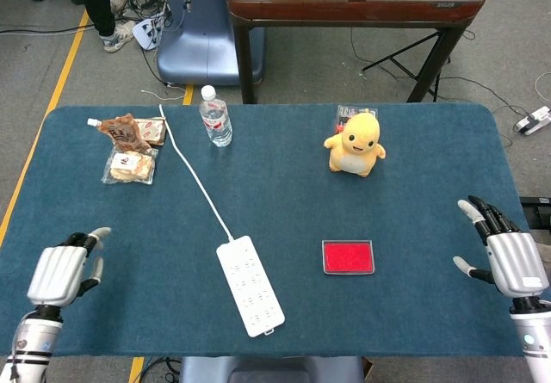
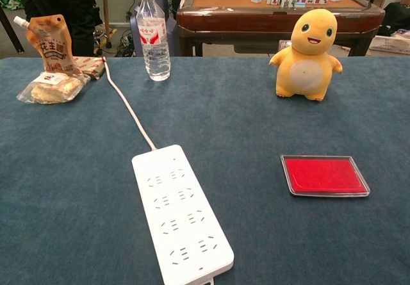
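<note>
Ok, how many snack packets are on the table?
3, all at the far left corner: brown pouch, clear-wrapped bun packet in front, small packet behind; more may be hidden.

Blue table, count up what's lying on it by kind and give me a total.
Power strip: 1
Water bottle: 1
Yellow plush toy: 1
Red flat case: 1
Snack packets: 3, as far as the overlapping pile shows
Total: 7
Behind the toy lies something small and mostly hidden, not counted.

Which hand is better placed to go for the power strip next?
Probably the left. The power strip lies left of the table's middle, nearer the open left hand. The right hand sits at the far right edge, beyond the red case.
</note>
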Available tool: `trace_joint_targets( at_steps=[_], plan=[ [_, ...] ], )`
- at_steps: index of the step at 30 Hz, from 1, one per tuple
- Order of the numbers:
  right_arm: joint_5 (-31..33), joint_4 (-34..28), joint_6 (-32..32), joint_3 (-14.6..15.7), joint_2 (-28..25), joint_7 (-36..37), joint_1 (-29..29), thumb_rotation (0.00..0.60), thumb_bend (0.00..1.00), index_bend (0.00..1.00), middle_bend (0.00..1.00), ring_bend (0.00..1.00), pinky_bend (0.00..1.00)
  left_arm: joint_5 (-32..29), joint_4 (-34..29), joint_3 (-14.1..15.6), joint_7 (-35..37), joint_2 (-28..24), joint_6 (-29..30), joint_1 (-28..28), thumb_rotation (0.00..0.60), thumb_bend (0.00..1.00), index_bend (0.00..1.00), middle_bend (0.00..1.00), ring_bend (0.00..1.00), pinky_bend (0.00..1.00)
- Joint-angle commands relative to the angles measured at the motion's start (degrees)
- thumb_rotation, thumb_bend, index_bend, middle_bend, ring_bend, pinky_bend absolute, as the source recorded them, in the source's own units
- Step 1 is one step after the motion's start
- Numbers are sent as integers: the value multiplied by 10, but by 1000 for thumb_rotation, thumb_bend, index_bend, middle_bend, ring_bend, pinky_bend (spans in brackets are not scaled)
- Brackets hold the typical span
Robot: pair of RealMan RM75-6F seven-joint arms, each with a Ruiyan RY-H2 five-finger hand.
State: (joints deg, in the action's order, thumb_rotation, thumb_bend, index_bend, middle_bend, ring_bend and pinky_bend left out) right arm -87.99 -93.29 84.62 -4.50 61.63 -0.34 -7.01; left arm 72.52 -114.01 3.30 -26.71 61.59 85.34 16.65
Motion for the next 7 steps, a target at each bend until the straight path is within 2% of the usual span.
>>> trace_joint_targets(
  at_steps=[1,7],
  plan=[
    [0,1,2,1,1,1,2,600,20,144,115,137,362,-12,1,3,-13,-3,24,-24,600,577,314,400,280,506],
    [0,8,8,3,4,10,7,600,20,158,115,137,362,-10,20,-1,-23,9,61,-58,600,577,332,400,280,506]
  ],
)
